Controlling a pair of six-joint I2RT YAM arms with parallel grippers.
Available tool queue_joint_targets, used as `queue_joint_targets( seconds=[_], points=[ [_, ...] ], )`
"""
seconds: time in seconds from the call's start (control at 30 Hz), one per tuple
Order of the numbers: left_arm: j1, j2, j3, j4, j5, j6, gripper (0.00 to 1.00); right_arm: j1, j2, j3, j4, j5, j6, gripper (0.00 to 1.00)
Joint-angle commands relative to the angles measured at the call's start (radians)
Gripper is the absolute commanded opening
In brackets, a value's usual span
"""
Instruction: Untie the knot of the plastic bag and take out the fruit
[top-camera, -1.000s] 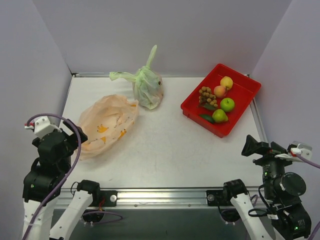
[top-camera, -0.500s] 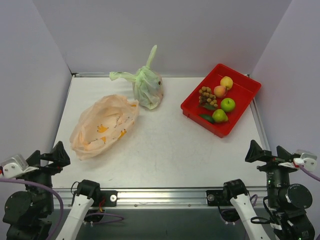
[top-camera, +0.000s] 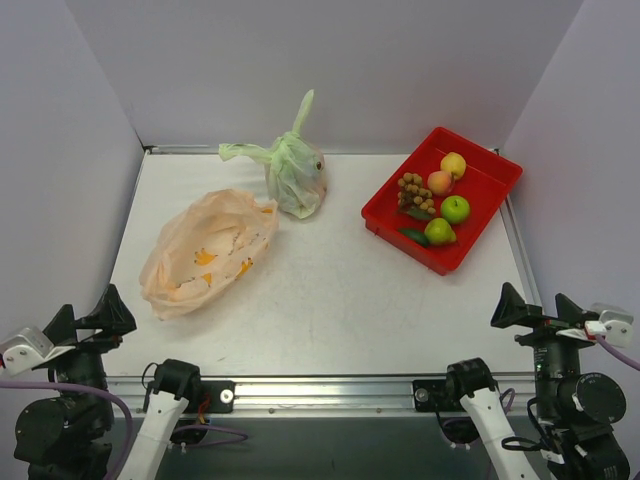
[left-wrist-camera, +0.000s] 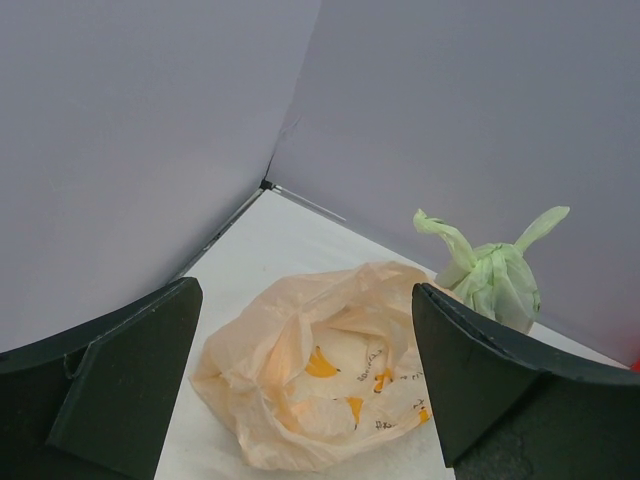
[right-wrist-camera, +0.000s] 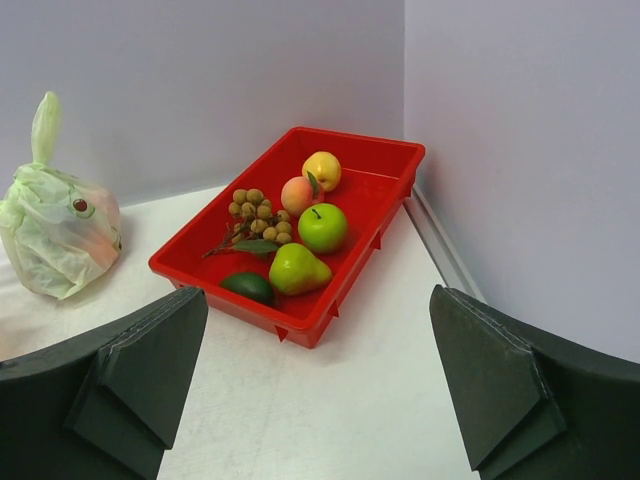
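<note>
- Top external view: the left gripper (top-camera: 88, 318) sits high at the near-left corner of the white table (top-camera: 340, 300), arm folded over its base, fingers aimed toward the far wall.
- Its two dark fingers are spread wide, holding and touching nothing.
- The right gripper (top-camera: 540, 312) sits likewise at the near-right corner, fingers equally wide apart and empty.
- The thin, translucent pale orange plastic bag (top-camera: 208, 250) lies slack on the table's left half, well ahead of the left gripper.
- The small round fruit (top-camera: 440, 200) lies in a rectangular red plastic tray (top-camera: 497, 178) at the far right, well apart from that bag.
- A tied, translucent light green plastic bag (top-camera: 295, 178) stands between them, near the back wall.
</note>
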Motion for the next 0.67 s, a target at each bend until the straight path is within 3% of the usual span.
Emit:
queue_joint_targets(
  seconds=[0.0, 0.63],
  points=[
    [-0.003, -0.007, -0.011, 0.065, -0.025, 0.016, 0.97, 0.005, 0.007, -0.009, 0.027, -0.007, -0.019, 1.0],
    [-0.003, -0.024, -0.054, 0.069, -0.039, -0.019, 0.97, 0.005, 0.053, -0.015, 0.03, -0.057, -0.006, 1.0]
  ],
)
